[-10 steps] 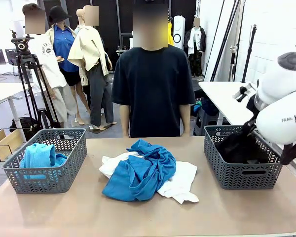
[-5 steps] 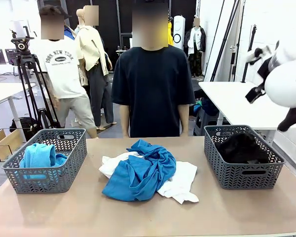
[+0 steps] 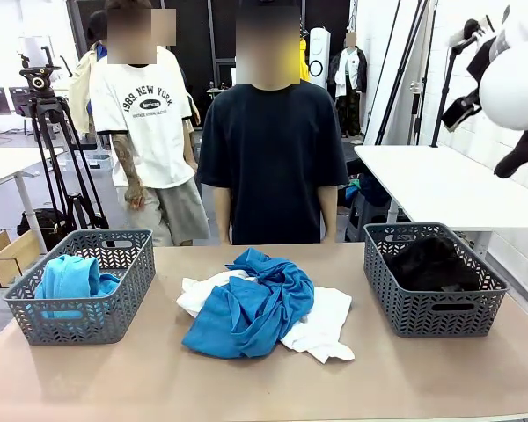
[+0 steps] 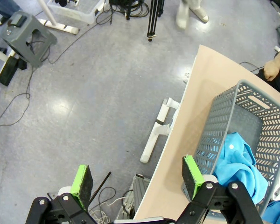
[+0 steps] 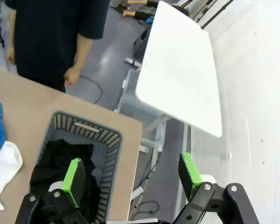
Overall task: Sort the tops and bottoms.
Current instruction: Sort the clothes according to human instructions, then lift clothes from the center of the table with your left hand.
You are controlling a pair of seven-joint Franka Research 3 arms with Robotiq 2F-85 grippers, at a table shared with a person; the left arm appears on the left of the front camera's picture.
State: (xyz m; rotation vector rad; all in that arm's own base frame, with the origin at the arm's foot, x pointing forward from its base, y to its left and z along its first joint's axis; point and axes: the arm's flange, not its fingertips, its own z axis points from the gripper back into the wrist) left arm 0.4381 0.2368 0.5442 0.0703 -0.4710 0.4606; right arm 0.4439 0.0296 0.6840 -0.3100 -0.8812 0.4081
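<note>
Soft, crumpled cloth tops (image 3: 246, 316) on a smooth matt tan surface (image 3: 405, 378); grey perforated plastic baskets (image 3: 79, 323); matt black cloth bottoms (image 3: 431, 264).

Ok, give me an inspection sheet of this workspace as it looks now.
Surface: table, tan, nothing spilled.
Job's things: turquoise top in left basket; blue top and white tops piled mid-table; black bottoms in right basket.
Clutter: nothing seen.
Hands: left hand open, empty, off the table edge by the left basket; right hand open, empty, raised over the right basket.
Cables: cables loose on the floor.
Surroundings: person at far side; second person, tripod, side table.
</note>
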